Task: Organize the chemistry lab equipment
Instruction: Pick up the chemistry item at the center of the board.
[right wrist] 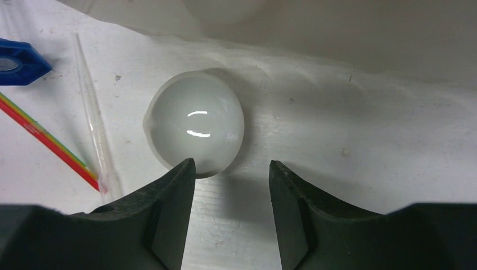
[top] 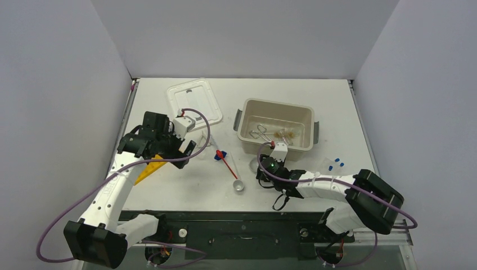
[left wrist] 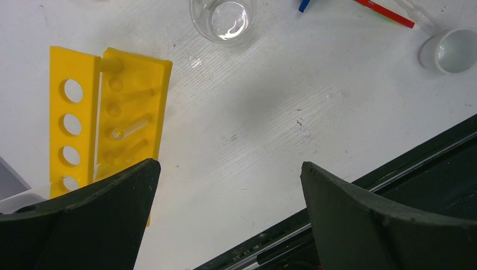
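Right wrist view: one white dish [right wrist: 195,126] sits just ahead of the right gripper [right wrist: 230,163], half-spread, empty; left gripper [left wrist: 228,165] gapes wide beside one yellow rack [left wrist: 143,84].

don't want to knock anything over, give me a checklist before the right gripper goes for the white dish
1. Jaws of the right gripper apart, nothing between: ok.
2. The white dish centred on the gap: not ok, it sits off toward one finger.
3. The pipette clear of that finger: cannot tell, its end lies close beside it.
4. The red spatula apart from the dish: ok.
5. The left gripper open, holding nothing: ok.
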